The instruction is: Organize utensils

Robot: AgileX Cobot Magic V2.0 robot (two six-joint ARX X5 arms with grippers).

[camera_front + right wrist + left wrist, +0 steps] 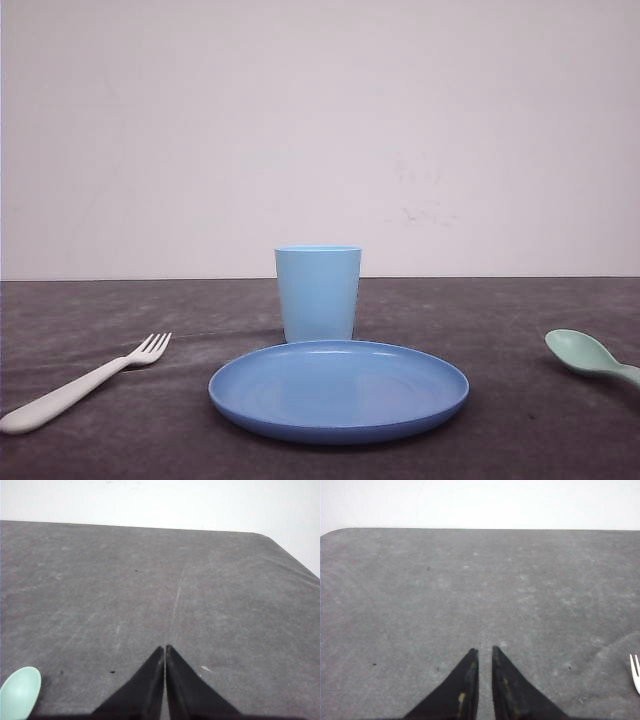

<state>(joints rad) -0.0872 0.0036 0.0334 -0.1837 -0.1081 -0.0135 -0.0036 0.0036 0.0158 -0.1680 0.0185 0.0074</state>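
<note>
Two utensils were in play and neither had been touched as far as I could tell, so pretty much the whole job was left. In the front view the fork (pixel 85 381) lay flat on the table (pixel 500 430) at the lower left of the frame, tines pointing up and right toward the plate (pixel 338 388), handle running off toward the bottom left corner. The spoon (pixel 590 356) sat at the far right edge, bowl facing in, handle cut off by the frame. The plate was bare in the lower middle, with the cup (pixel 318 292) standing upright just behind it. Nothing was in the cup or on the plate.

The left tool (pixel 485 652) was nearly closed, just a thin slit between the tips, holding nothing and sitting over bare table. The fork tines (pixel 635 672) poked in at the lower right edge of that wrist picture, well off to the side of the tips and not between them.

The right tool (pixel 165 649) looked fully pinched together, also empty. The spoon bowl (pixel 20 692) showed in the lower left corner of its wrist picture, again off to the side and apart from the tips.

My guess is both tools needed to open up and shift sideways toward their utensil before any grab could happen.
</note>
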